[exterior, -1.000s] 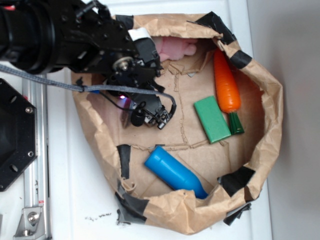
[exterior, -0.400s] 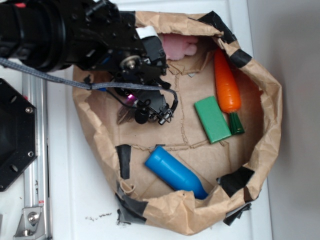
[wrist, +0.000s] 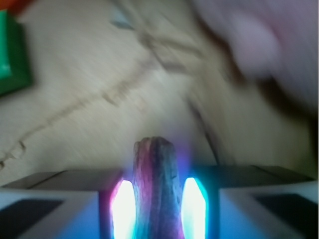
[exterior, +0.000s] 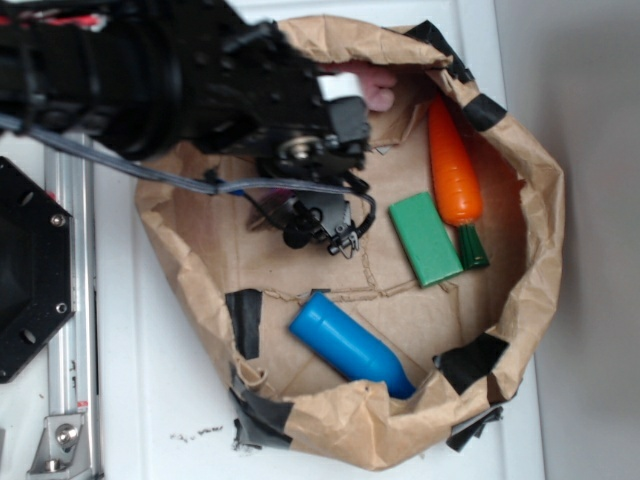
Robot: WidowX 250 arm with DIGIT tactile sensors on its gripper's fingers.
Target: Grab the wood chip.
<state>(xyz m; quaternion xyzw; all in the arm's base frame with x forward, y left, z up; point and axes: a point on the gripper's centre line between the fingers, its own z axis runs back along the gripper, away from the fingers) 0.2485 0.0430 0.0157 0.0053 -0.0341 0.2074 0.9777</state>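
Note:
In the wrist view the wood chip (wrist: 155, 189), a dark streaky sliver, stands clamped between the two glowing pads (wrist: 122, 209) of my gripper (wrist: 155, 211), which is shut on it. The view is blurred by motion. In the exterior view my gripper (exterior: 300, 215) hangs over the upper middle of the paper bag's floor (exterior: 330, 275), and the arm hides the chip there.
An orange carrot (exterior: 452, 168) and a green block (exterior: 426, 238) lie to the right. A blue bottle (exterior: 348, 343) lies at the front. A pink toy (exterior: 368, 88) sits at the back. Crumpled paper walls with black tape (exterior: 244, 318) ring everything.
The arm has moved to the right across the bag with the wood chip held, and the chip, seen on the floor under the gripper earlier, is no longer visible from outside.

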